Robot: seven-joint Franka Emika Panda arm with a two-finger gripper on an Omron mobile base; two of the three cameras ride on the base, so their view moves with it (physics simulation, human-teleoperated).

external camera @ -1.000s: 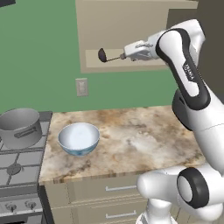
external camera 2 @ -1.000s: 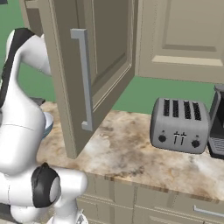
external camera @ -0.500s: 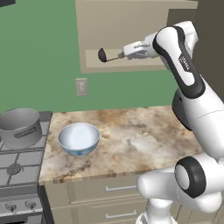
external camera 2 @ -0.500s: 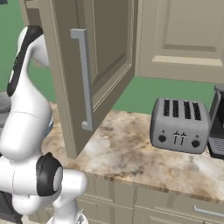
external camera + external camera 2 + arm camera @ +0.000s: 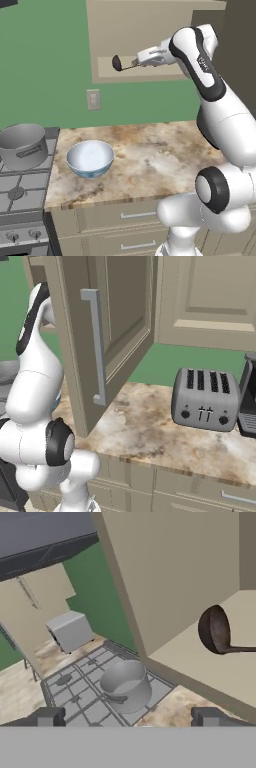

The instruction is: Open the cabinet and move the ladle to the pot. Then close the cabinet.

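Cabinet (image 5: pixel 107 331) door stands swung wide toward me in the right base view, its long silver bar handle (image 5: pixel 96 346) upright on the near edge. From the left base camera I see the arm reaching up into the open cabinet, with the ladle (image 5: pixel 122 64) at the hand's tip, scoop end pointing left, above the lower shelf. On the hand camera the ladle's dark scoop sits at the right edge with its thin handle running off frame, just over the shelf floor. My gripper (image 5: pixel 130 717) has its two fingertips spread far apart at the bottom corners, and nothing lies between them; whether the ladle is touching the hand I cannot tell. The pot (image 5: pixel 22 145) rests on the stove (image 5: pixel 20 187) at the left, well below the cabinet. On the counter (image 5: pixel 150 155) just right of the pot sits a white-and-blue bowl (image 5: pixel 90 159). A toaster (image 5: pixel 205 398) stands further right along the counter
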